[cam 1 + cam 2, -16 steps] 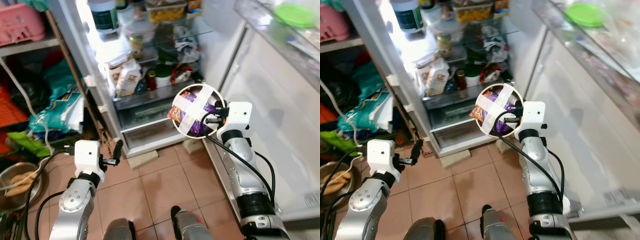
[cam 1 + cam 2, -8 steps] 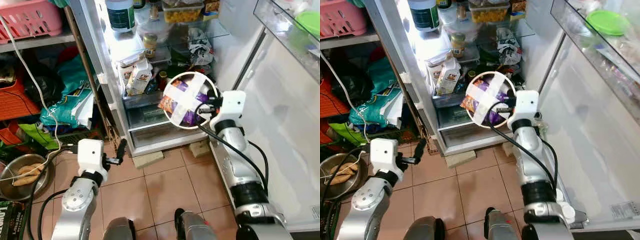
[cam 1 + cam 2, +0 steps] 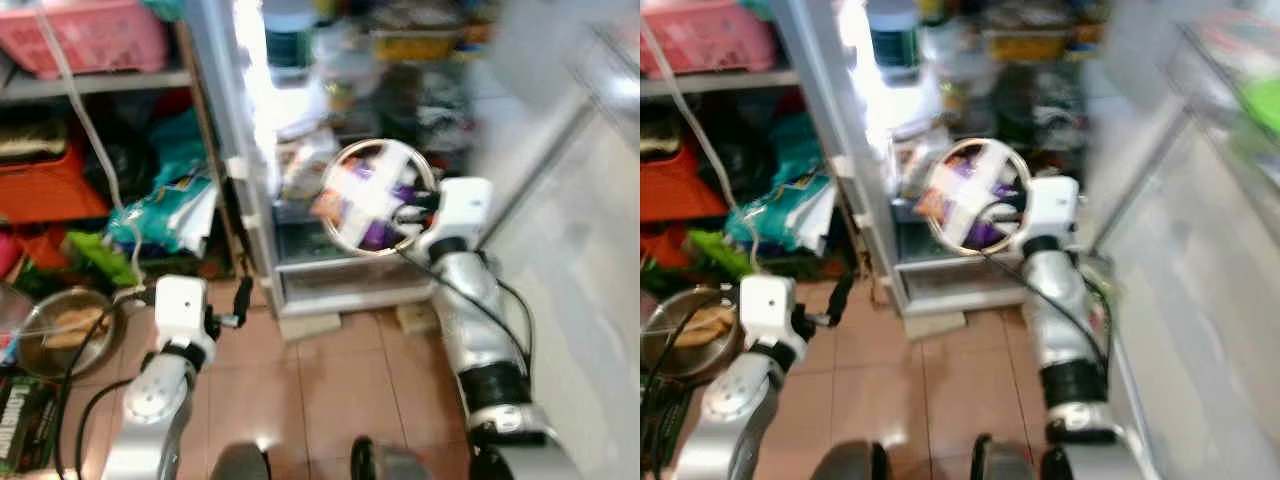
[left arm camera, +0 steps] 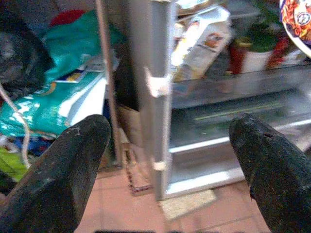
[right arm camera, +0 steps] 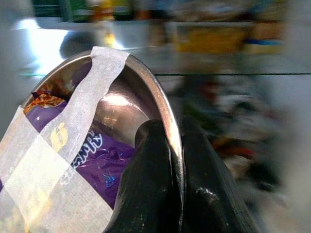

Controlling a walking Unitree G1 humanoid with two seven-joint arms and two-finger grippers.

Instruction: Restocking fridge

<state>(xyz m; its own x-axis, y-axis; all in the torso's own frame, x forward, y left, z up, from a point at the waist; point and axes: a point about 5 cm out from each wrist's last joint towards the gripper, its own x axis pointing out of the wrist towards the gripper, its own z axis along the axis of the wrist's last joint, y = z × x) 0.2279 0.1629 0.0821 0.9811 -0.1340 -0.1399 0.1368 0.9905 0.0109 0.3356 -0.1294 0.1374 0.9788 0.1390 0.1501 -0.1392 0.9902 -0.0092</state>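
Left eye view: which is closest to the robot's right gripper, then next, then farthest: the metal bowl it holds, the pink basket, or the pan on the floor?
1. Metal bowl: pinched at its rim by the right gripper, in front of the fridge.
2. Pan: on the floor, far to the robot's left.
3. Pink basket: up on the shelf, farthest to the left.

Both eye views are smeared by motion blur, so the items on the fridge shelves (image 3: 400, 60) cannot be identified. The metal bowl (image 5: 131, 97) is cut off by the right wrist view's edge, and its purple packet (image 5: 92, 160) is partly covered by tape (image 5: 63, 145).
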